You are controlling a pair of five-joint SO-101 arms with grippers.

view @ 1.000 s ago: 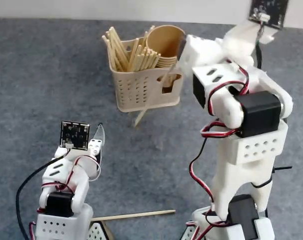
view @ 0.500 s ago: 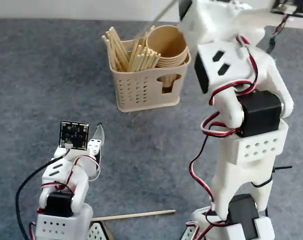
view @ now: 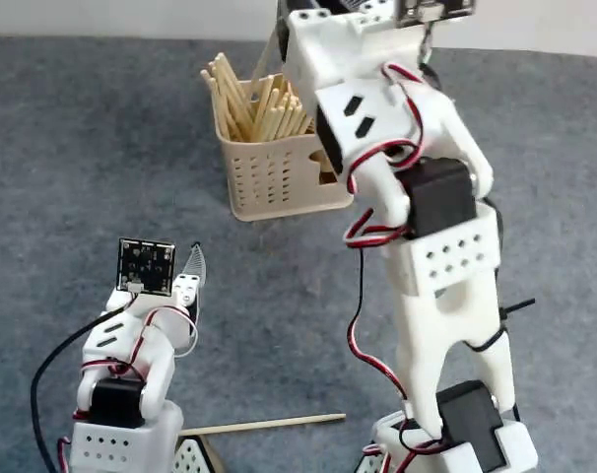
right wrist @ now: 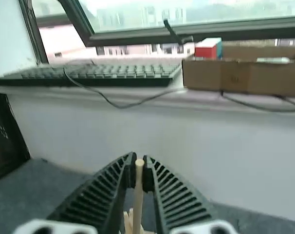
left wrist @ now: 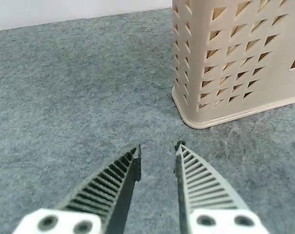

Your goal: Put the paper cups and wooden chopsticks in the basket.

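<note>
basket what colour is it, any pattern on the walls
Beige basket, its walls pierced with rows of small triangular cut-outs; shows best in the left wrist view.

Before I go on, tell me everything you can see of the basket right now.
The basket is a beige, plastic-looking tub with rounded corners and walls pierced by rows of small slots. It stands upright on the grey carpeted table. A bundle of wooden chopsticks stands in one end, fanning above the rim. The right arm covers its other end in the high view. The open left gripper points at its base, apart from it.
</note>
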